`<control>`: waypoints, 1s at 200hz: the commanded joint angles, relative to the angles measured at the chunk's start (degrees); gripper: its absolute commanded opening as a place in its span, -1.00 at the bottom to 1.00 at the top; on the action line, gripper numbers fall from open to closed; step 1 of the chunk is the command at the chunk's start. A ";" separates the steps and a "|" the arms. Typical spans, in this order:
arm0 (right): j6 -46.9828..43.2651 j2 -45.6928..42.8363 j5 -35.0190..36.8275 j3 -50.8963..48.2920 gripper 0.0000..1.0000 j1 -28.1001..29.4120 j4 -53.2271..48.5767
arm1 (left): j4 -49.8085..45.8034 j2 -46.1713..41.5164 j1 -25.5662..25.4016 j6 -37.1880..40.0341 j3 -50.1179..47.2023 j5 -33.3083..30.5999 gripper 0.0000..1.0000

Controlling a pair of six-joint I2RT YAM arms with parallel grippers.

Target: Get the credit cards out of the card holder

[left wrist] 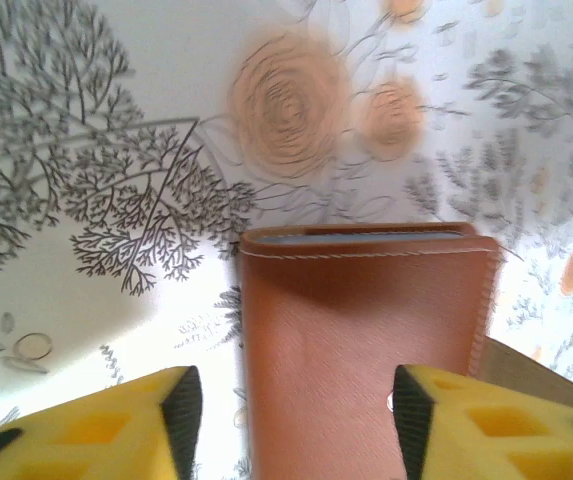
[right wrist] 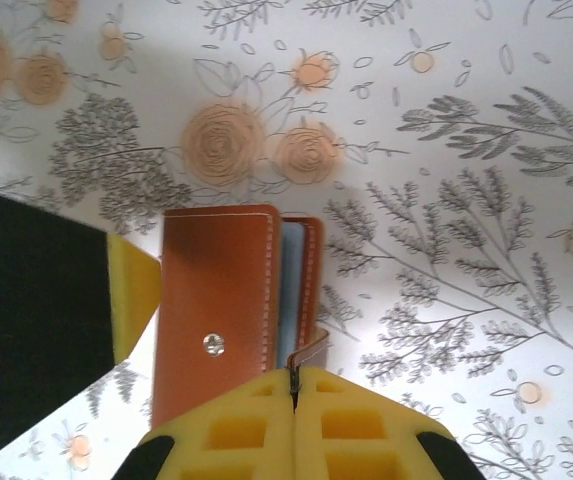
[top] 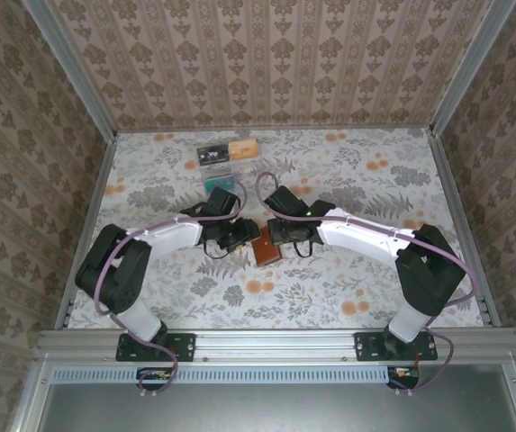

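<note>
The reddish-brown card holder (top: pixel 266 245) lies on the table between both grippers. From the left wrist its closed leather face (left wrist: pixel 366 330) is close up, and my left gripper (left wrist: pixel 291 425) stands open, one finger off its left edge and the other over its right part, gripping nothing. My right gripper (right wrist: pixel 294 385) is shut on the holder's thin leather strap (right wrist: pixel 313 347). Beside it the holder (right wrist: pixel 216 300) gapes slightly, showing a grey-blue lining (right wrist: pixel 290 290). A black card (top: pixel 211 154), an orange-tan card (top: pixel 242 147) and a teal card (top: pixel 219 181) lie on the table behind the arms.
The floral tablecloth (top: pixel 330 297) covers the whole table. Metal rails and patterned walls (top: pixel 474 135) enclose it on three sides. A yellow finger of the left gripper (right wrist: pixel 131 290) sits just left of the holder in the right wrist view.
</note>
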 commanded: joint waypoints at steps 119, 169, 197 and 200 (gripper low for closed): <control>2.47 -3.46 -6.63 4.08 -1.00 1.37 0.39 | -11.94 -18.53 8.05 11.79 1.00 -7.53 1.00; 1.89 -2.59 -9.81 8.53 -1.00 2.29 0.81 | -11.87 -18.32 8.09 12.30 1.36 -7.90 1.00; 2.01 -2.78 -6.51 7.17 -1.00 1.87 -0.60 | -11.98 -18.64 8.07 12.30 1.10 -7.82 1.00; 2.13 -2.87 -6.27 6.86 -1.00 1.62 -0.80 | -12.05 -18.70 8.11 12.26 1.07 -7.79 1.00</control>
